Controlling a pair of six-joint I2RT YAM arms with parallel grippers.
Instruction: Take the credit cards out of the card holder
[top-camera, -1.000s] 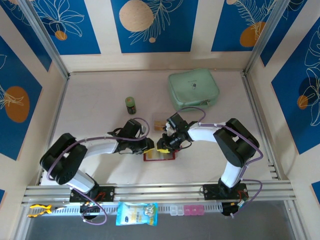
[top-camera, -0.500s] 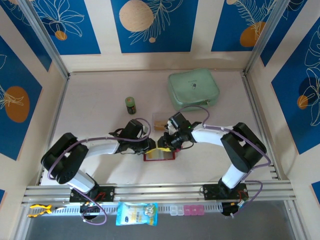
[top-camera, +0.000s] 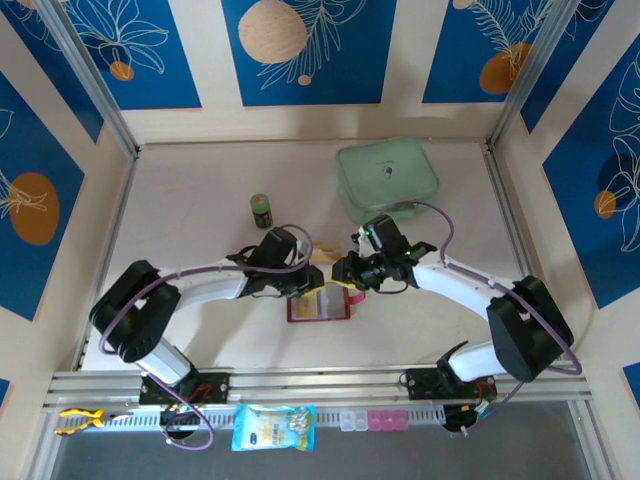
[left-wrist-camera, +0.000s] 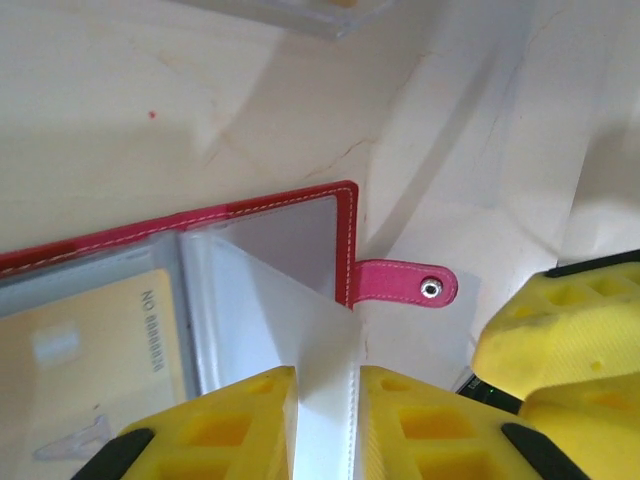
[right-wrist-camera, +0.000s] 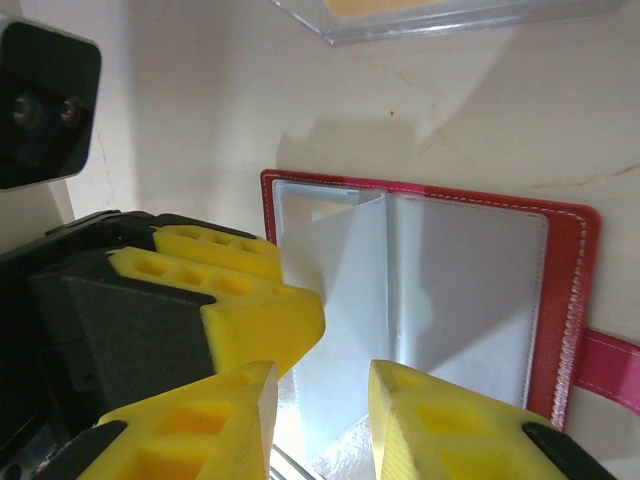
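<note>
Top view: your left gripper (top-camera: 308, 286) and right gripper (top-camera: 340, 281) meet over the open card holder (top-camera: 320, 312), low centre, its long side running left-right. Left wrist: the left gripper's jaws are parted over a clear sleeve (left-wrist-camera: 275, 315); a gold card (left-wrist-camera: 90, 350) lies flat toward lower left. Right wrist: the right gripper's jaws, narrowly parted, straddle that sleeve; grip unclear.

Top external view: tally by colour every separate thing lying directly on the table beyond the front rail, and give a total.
Green: 2 (pouch, small jar)
Red: 1 (card holder)
Tan: 1 (small case)
Total: 4
</note>
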